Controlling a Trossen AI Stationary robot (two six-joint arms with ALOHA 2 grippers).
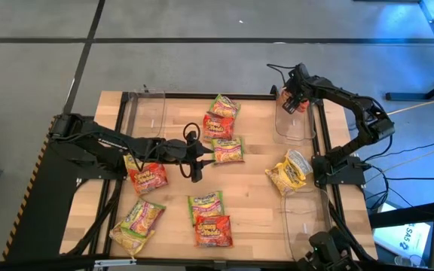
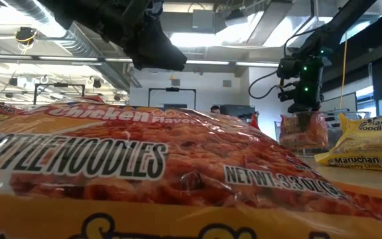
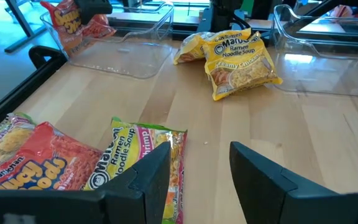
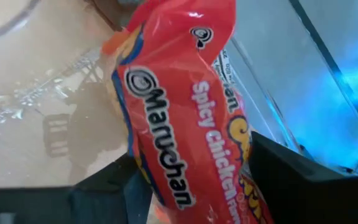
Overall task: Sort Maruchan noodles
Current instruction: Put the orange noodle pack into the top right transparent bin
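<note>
Maruchan packets lie flat across the wooden table (image 1: 255, 203): red-orange (image 1: 148, 178), (image 1: 217, 126), (image 1: 213, 229), green-pink (image 1: 227, 150), (image 1: 223, 107), (image 1: 206, 205), yellow (image 1: 288, 172). My left gripper (image 1: 199, 159) (image 3: 201, 171) is open and hovers just left of the middle green-pink packet (image 3: 138, 158), one finger above its edge. My right gripper (image 1: 292, 99) (image 4: 197, 186) holds a red-orange packet (image 4: 179, 106) over the clear bin (image 1: 291, 124) at the far right corner. My right gripper pinches the red-orange packet between its two fingers (image 4: 303, 180), which lie across the packet's width (image 4: 185, 180). It comes from above, pointing down. The packet (image 2: 302, 129) hangs below the fingers inside the clear bin; whether its lower end touches the floor cannot be told.
A second clear bin (image 1: 145, 113) sits at the far left corner and a third (image 1: 307, 218) at the near right. Another packet (image 1: 136, 222) lies near the left front. Bare wood shows in the table's middle (image 1: 255, 203).
</note>
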